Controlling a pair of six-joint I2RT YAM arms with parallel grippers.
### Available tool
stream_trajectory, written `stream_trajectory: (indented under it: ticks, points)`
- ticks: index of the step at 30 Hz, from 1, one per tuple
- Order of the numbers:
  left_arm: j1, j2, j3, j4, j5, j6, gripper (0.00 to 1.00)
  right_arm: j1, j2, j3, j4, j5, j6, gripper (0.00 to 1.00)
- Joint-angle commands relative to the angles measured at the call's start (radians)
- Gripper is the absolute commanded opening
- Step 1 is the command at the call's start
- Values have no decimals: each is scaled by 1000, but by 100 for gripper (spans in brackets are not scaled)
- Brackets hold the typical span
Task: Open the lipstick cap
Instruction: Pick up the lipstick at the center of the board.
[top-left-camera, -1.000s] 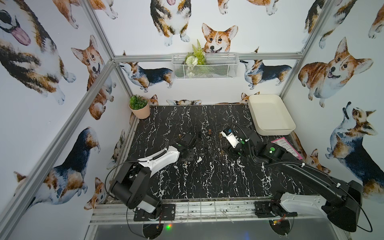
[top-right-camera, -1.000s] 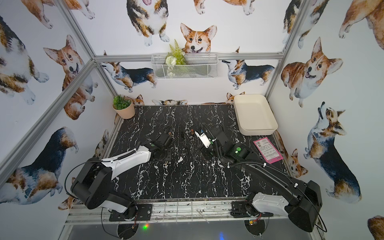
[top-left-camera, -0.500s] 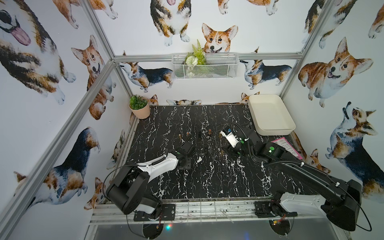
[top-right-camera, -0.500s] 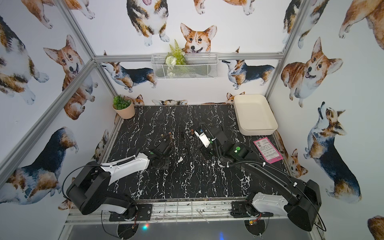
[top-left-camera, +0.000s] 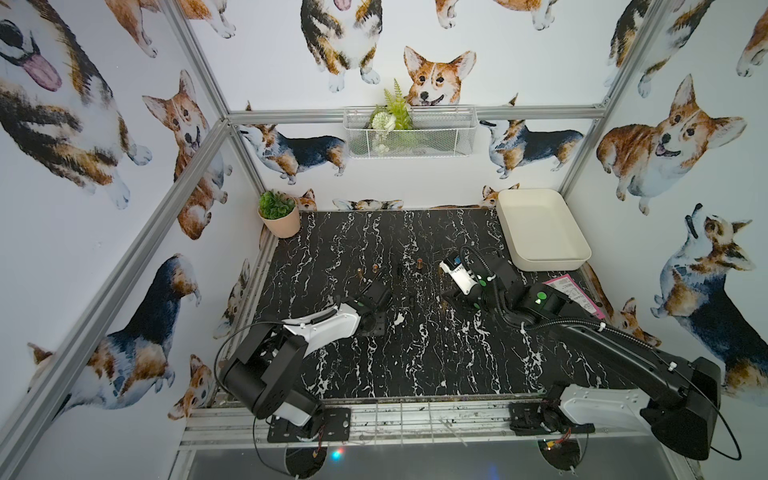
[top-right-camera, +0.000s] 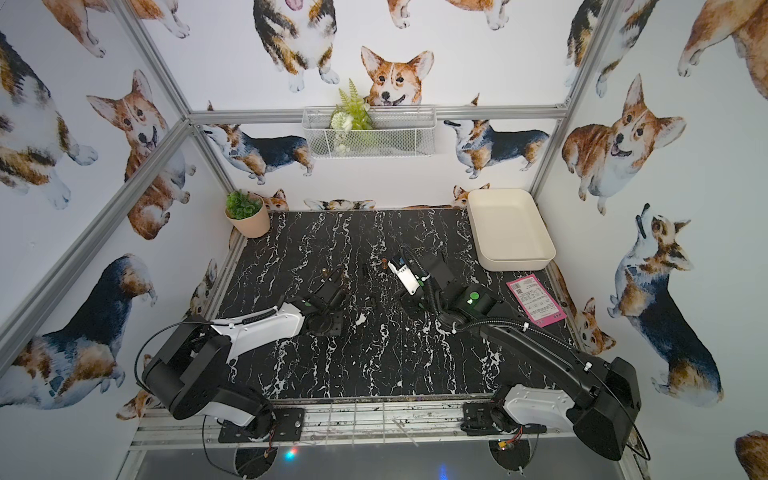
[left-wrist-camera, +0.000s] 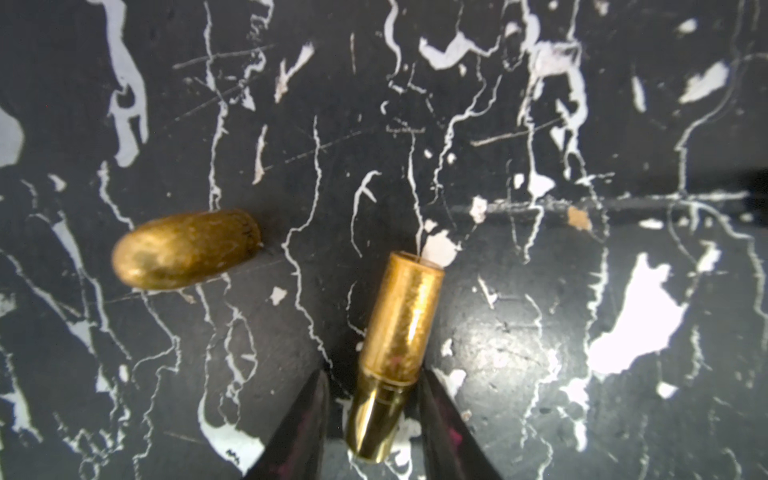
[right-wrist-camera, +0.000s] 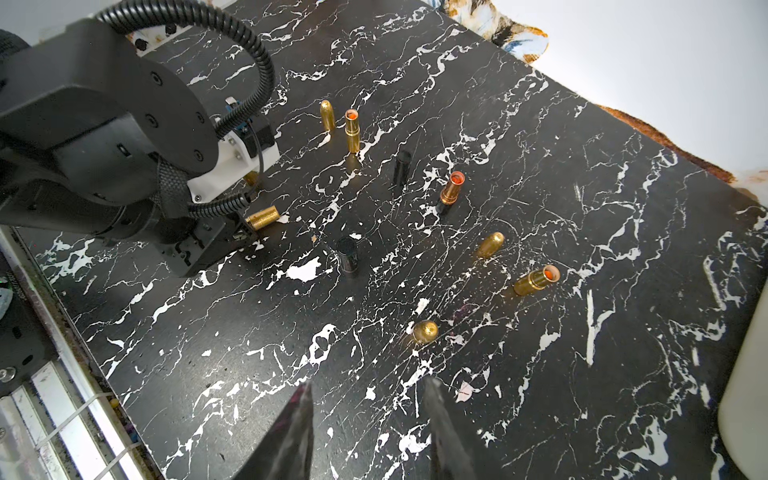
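A gold lipstick (left-wrist-camera: 395, 353) lies on the black marble table, its shiny base end between the fingers of my left gripper (left-wrist-camera: 372, 372). One finger touches it and a narrow gap shows at the other finger (left-wrist-camera: 307, 411). Its textured part points away from the gripper. A loose round-ended gold cap (left-wrist-camera: 183, 249) lies beside it, apart. The right wrist view shows the same lipstick (right-wrist-camera: 262, 218) poking out from the left gripper (right-wrist-camera: 245, 232). In both top views the left gripper (top-left-camera: 376, 297) (top-right-camera: 330, 291) sits low and hides it. My right gripper (right-wrist-camera: 368, 380) hovers open and empty.
Several other pieces dot the table: an upright open gold lipstick (right-wrist-camera: 352, 129), a copper one (right-wrist-camera: 452, 189), one lying open (right-wrist-camera: 536, 280), gold caps (right-wrist-camera: 424, 331), black tubes (right-wrist-camera: 347, 255). A cream tray (top-left-camera: 540, 226), pink card (top-left-camera: 575, 297) and plant pot (top-left-camera: 279, 216) line the edges.
My left arm has drawn back toward the near side and lowered, and its fingers have narrowed around the lipstick. The right arm has moved slightly.
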Motion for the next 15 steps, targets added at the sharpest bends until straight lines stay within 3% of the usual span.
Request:
stream_trajectory:
  ticks: [1, 10, 15]
  points:
    - [-1, 11, -4, -5, 0, 0, 30, 0, 0, 3, 10, -4, -10, 47]
    - [-3, 4, 11, -31, 8, 4, 17, 0, -2, 0, 14, -3, -8, 47]
    - [-3, -20, 92, -182, 25, -4, 14, 1, -6, -5, 15, -1, -6, 47]
